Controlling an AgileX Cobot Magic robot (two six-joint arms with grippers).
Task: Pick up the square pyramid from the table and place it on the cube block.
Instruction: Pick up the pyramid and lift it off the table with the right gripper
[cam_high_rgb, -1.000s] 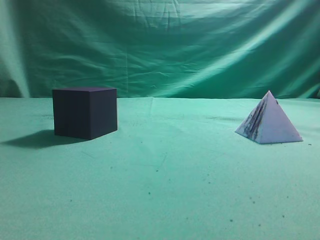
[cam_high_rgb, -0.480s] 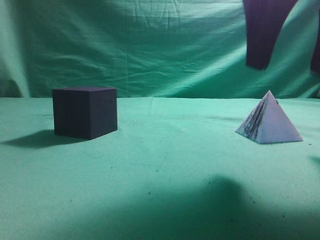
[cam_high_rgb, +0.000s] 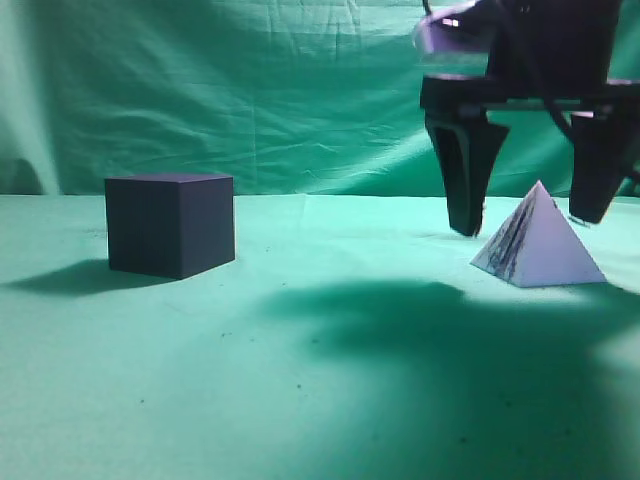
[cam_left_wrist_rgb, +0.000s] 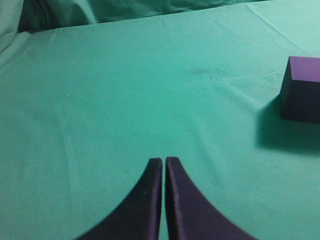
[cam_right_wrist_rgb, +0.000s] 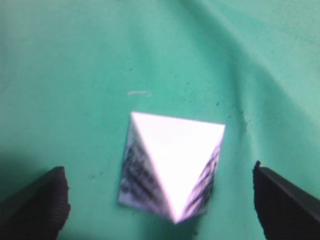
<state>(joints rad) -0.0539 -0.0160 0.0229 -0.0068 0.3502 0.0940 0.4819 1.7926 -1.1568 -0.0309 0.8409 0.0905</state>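
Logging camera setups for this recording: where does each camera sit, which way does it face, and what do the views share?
Exterior: above table height, facing the green backdrop; shows the cube, the pyramid and the right gripper straddling its tip.
Left wrist: on the left arm, looking down over its shut left gripper at the cloth; cube at right edge.
Right wrist: looking down on the pyramid between open fingers.
Shared: cube in exterior and left wrist; pyramid in exterior and right wrist.
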